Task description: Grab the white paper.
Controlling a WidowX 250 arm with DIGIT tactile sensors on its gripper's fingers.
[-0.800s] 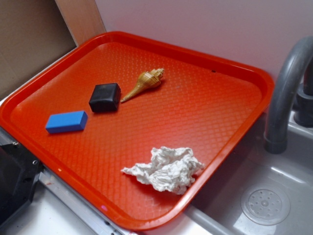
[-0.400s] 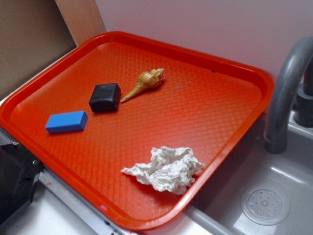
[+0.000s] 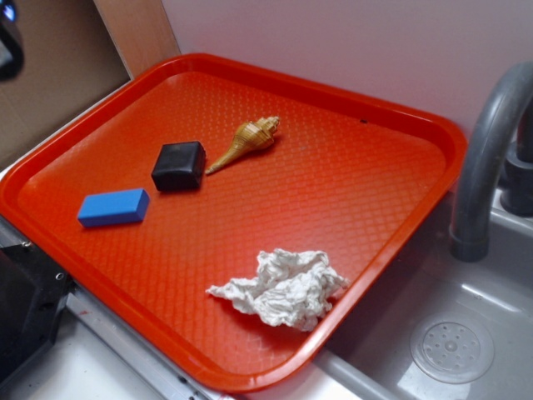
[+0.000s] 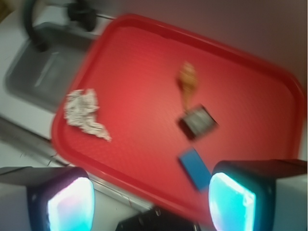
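Clearly my pincer (image 4: 147, 202) gapes empty, high above; crumpled white paper (image 3: 283, 287) hugs the tray (image 3: 433, 133) rim, risking a rim strike

End effector (image 4: 151, 204): two fingers seen from the wrist view at the lower edge of the frame, one at lower left (image 4: 60, 199), one at lower right (image 4: 255, 195), each a dark housing with a glowing cyan-white inner pad. Jaws stand spread wide apart with nothing between them; view blurred. Exterior view: only a dark, blurred sliver of the arm (image 3: 8, 37) at the upper left corner, pose indiscernible.
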